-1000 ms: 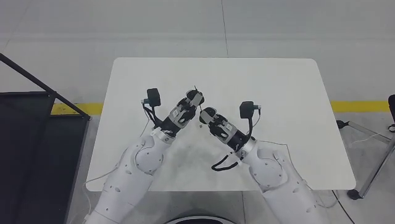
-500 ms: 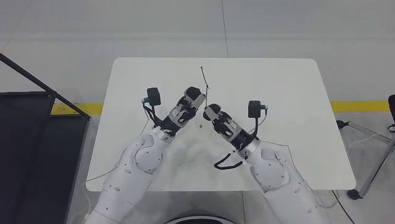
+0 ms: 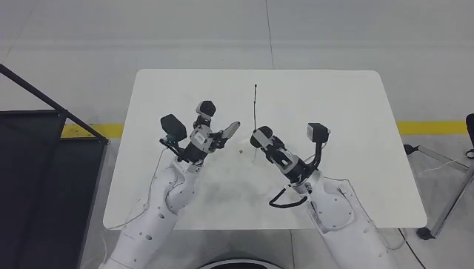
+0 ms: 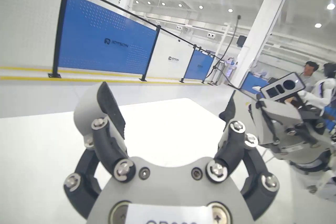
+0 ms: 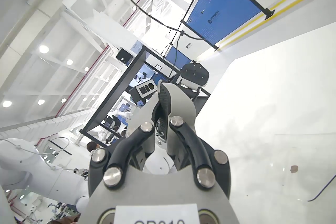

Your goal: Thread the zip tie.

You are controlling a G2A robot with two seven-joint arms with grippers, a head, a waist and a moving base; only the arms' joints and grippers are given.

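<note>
the right end effector [image 3: 258, 134] hangs over the middle of the white counter [image 3: 333, 106], its two fingers pressed together on the lower end of the black zip tie [image 3: 255, 110]. the zip tie stands out of the pinch and away from the robot, nearly straight from above, its small head at the free tip over the counter's far half. in the right wrist view the end effector [image 5: 163, 89] has its ribbed pads meeting at the tips, and the zip tie [image 5: 141, 11] bows in a curve beyond them with the square head at the far end. the left end effector [image 3: 219, 118] sits just beside the right one, apart from the zip tie and holding nothing; its fingers are spread wide. in the left wrist view that end effector [image 4: 169, 104] shows one black pad turned inward and the other finger across a broad gap, with the zip tie [image 4: 232, 36] rising beyond that finger. a small brown speck [image 5: 294, 169] lies on the counter near the right end effector.
</note>
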